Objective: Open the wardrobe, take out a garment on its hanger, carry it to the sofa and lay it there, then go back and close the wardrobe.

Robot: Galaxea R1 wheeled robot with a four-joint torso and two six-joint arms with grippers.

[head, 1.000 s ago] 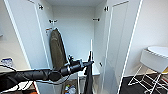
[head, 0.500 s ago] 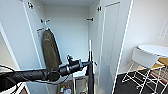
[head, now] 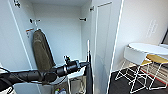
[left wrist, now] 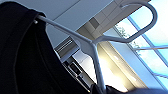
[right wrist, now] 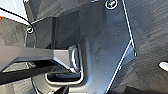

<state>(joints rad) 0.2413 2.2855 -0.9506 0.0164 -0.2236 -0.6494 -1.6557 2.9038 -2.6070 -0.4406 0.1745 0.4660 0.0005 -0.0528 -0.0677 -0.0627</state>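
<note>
Garment on hanger, at left gripper, wardrobe open

Garment [head: 88,75] hangs edge-on from white hanger [head: 88,47], just ahead of left gripper [head: 83,64], which grips the hanger. Both sit in front of wardrobe [head: 60,30], beside right door's edge. Olive jacket [head: 42,50] hangs inside. Floor open rightward up to white chair [head: 133,58].

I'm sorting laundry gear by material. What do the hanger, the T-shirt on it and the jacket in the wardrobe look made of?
Hanger: probably plastic, since it is smooth, white, evenly moulded and faintly glossy; painted metal is possible.
T-shirt: soft matte black fabric, draping in folds.
Jacket: thicker olive-brown cloth, matte, hanging bulky from a hook in the wardrobe.
</note>
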